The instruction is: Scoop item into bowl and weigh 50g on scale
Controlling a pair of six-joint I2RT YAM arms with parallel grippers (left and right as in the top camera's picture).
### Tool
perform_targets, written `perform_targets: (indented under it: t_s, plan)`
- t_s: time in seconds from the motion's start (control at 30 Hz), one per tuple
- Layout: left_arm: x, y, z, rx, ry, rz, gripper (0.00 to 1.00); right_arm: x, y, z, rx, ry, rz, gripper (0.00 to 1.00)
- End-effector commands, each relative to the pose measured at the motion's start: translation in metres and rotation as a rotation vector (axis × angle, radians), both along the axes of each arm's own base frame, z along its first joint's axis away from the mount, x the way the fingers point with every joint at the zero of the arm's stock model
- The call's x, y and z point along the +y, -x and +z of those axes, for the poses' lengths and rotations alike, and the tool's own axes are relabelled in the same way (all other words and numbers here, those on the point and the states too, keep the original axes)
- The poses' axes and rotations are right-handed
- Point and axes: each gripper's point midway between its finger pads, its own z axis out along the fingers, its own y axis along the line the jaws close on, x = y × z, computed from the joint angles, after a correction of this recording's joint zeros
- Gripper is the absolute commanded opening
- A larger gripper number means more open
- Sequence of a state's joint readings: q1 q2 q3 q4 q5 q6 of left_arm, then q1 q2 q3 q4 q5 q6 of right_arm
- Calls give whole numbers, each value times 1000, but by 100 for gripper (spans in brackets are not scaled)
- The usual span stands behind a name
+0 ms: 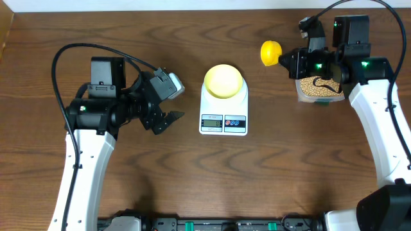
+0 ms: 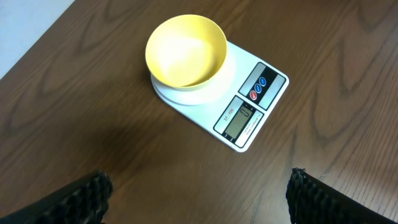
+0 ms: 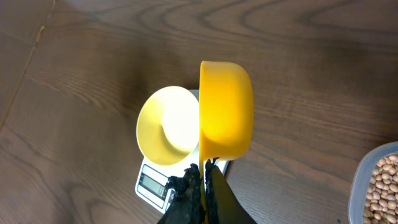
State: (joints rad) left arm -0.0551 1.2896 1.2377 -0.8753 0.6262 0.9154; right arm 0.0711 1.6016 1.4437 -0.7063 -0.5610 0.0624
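Observation:
The pale yellow-green bowl stands empty on the white scale. My right gripper is shut on the thin handle of a bright yellow scoop. It holds the scoop on its side in the air, right of the bowl; the scoop's inside is hidden. Tan beans fill a clear tub under the right arm. My left gripper hangs open and empty left of the scale, its fingers wide apart.
The clear tub sits at the right of the table, partly under the right wrist. A black cable loops over the left arm. The table's far edge runs along the top.

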Motion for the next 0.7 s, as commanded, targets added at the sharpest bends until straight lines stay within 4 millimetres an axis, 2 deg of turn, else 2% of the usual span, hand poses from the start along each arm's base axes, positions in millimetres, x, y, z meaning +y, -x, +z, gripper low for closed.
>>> perform_targets:
  t_s: [0.0, 0.67]
  plan:
    - [0, 1, -5, 29, 15, 6, 92, -2, -3, 11, -36, 4, 9, 1]
    - [0, 1, -5, 29, 15, 6, 92, -2, 1, 7, -10, 6, 9, 1]
